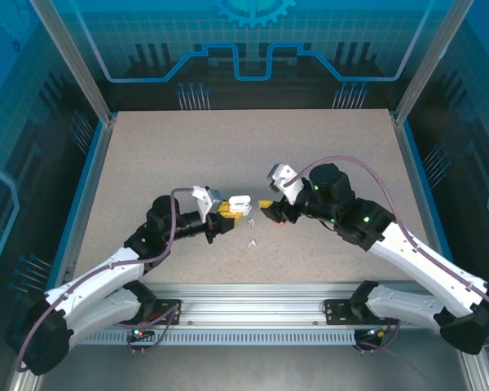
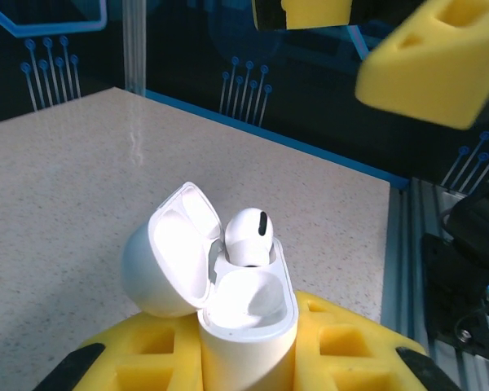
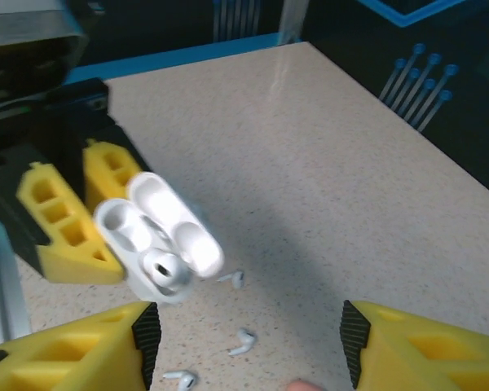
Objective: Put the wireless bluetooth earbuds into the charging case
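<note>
The left gripper (image 1: 225, 221) is clamped on the open case (image 2: 246, 326), with one earbud (image 2: 248, 236) seated inside. The right gripper (image 1: 270, 212) stands open and empty; loose earbuds (image 3: 243, 342) lie on the table (image 3: 326, 163) just beneath it.

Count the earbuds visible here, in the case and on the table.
4. One seated earbud stands in the open case. Three lie loose on the table beside it: upper earbud, middle earbud, lower earbud. More may be hidden under the arms.

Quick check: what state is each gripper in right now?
Left gripper: closed on the open charging case.
Right gripper: open, holding nothing.
</note>
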